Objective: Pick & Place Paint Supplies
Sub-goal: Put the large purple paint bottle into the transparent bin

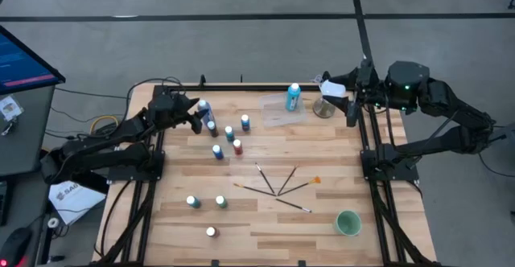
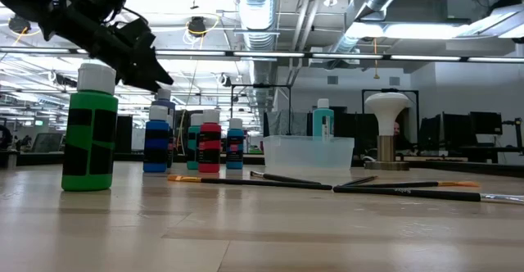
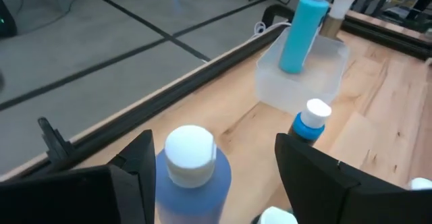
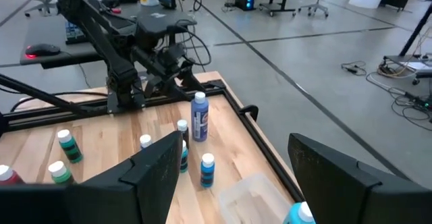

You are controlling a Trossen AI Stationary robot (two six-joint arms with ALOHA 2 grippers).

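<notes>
The left gripper (image 3: pixel 212 177) hovers with fingers spread around the tall blue white-capped paint bottle (image 3: pixel 191 173) at the table's far left, apparently lining up a grasp, while the right gripper (image 1: pixel 352 108) waits spread wide near the clear plastic tub (image 1: pixel 283 108), likely the drop-off.

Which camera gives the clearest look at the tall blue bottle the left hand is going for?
The left wrist view: the tall blue bottle fills the gap between the open left hand's fingers. The high view shows it small, from above; the right wrist view shows it distant, upright; the low view has it hidden behind the arm.
</notes>
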